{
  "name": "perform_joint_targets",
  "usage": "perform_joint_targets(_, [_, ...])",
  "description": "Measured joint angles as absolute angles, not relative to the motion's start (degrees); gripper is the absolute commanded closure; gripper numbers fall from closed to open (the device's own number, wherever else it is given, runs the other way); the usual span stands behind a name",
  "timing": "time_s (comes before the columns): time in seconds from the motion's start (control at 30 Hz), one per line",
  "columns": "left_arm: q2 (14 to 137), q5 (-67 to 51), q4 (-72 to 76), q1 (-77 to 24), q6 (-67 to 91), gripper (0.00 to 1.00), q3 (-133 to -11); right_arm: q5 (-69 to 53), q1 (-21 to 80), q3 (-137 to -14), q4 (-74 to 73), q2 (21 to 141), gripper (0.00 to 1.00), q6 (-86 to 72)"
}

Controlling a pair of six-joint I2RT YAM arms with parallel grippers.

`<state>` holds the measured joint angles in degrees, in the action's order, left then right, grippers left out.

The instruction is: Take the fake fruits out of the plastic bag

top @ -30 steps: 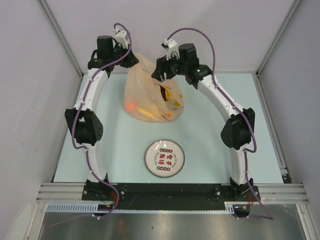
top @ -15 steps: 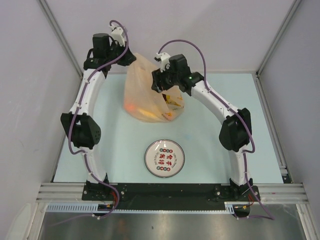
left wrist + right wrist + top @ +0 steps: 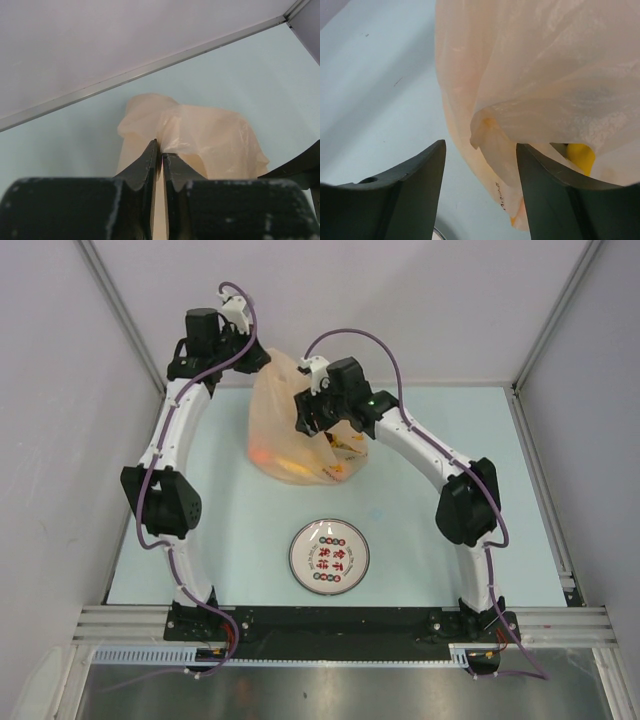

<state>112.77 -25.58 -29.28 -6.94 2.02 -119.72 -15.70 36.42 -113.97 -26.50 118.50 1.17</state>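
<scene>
Evidently the plastic bag [image 3: 300,430] is thin, limp, slippery film: the left claw [image 3: 161,155] clamps its top, the right claw [image 3: 480,146] gapes at its folded rim, likely the best hold.

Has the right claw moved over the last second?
Yes. The right claw has shifted left and nearer the plate, now over the bag.

The plastic bag [image 3: 545,75] blocks the spread right pincer [image 3: 480,147] ahead; bare table [image 3: 380,75] lies open beside it.
</scene>
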Motion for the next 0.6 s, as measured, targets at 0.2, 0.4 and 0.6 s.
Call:
perform_joint_targets(0.2, [112.4, -25.0, -29.5, -6.9, 2.0, 0.85, -119.7, -14.7, 36.4, -118.4, -25.6, 121.1, 0.66, 1.9])
perform_joint_targets(0.4, [110.9, -23.5, -30.3, -6.7, 1.3, 0.32, -119.6, -13.7, 35.8, -122.3, -25.0, 124.4, 0.97, 3.4])
perform_joint_targets(0.6, [101.0, -21.1, -27.8, -6.2, 1.2, 0.30, -111.0, -16.4, 31.6, -124.6, -24.8, 124.5, 1.00, 2.0])
